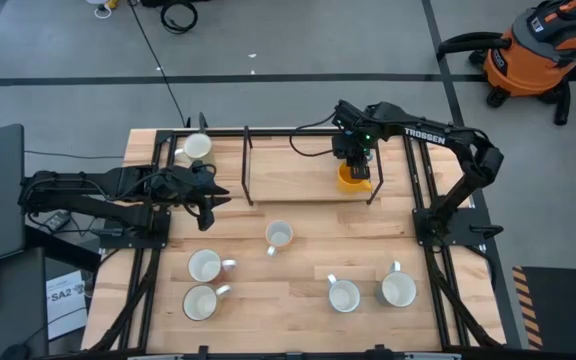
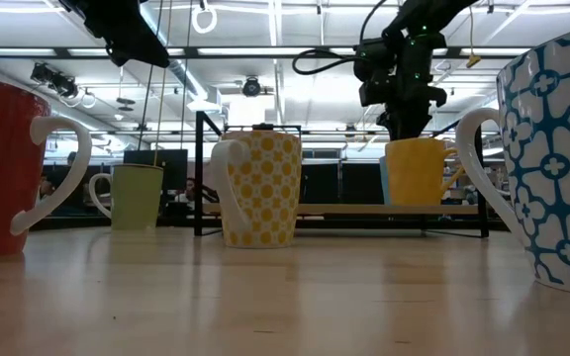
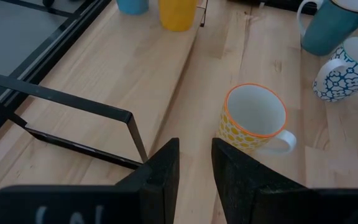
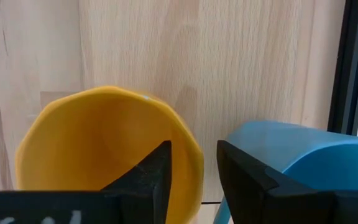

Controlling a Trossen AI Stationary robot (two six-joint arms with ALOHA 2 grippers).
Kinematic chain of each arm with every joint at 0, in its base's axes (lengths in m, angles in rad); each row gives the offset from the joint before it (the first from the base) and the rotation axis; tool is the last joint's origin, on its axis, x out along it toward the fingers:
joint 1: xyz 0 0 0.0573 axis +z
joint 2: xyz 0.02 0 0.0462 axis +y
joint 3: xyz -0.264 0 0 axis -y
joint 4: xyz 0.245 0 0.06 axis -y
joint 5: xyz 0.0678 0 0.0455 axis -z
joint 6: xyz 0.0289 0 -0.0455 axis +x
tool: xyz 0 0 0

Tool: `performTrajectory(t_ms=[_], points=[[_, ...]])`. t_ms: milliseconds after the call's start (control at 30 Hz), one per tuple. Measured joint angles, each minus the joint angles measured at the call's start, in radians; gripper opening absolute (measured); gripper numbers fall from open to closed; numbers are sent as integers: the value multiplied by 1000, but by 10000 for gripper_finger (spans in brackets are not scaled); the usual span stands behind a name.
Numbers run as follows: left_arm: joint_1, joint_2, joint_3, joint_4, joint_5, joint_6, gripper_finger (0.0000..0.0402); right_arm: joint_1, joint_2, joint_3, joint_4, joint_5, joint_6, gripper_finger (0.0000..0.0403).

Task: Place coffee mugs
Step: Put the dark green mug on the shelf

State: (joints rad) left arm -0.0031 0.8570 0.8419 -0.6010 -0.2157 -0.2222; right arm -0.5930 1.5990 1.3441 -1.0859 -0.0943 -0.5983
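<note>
Straddling the rim of a yellow mug (image 4: 104,149), the right pincer (image 4: 191,168) stood slightly parted, one finger inside, one outside.
The mug sat on a raised wooden shelf (image 1: 288,180) beside a blue mug (image 4: 291,162); the left pincer (image 3: 194,174), narrowly open, hovered above the surface (image 1: 298,290) among other mugs.

Five mugs (image 1: 279,236) stand on the table's (image 1: 308,300) front half — two more on the rack (image 1: 268,196) behind.
</note>
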Motion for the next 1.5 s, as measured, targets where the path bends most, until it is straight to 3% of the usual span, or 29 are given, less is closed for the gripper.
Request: performTrajectory(t_ms=[233,567,1033,1267,1500], points=[[0,0,0,0,0,0,100,8,-24,0,0,0,-1,134],[0,0,0,0,0,0,100,30,-164,1,0,-3,19,134],[0,0,0,0,0,0,100,152,-376,1,10,-20,384,134],[0,0,0,0,0,0,100,274,-438,1,6,-233,530,134],[0,0,0,0,0,-2,100,508,-447,1,-19,-253,697,134]])
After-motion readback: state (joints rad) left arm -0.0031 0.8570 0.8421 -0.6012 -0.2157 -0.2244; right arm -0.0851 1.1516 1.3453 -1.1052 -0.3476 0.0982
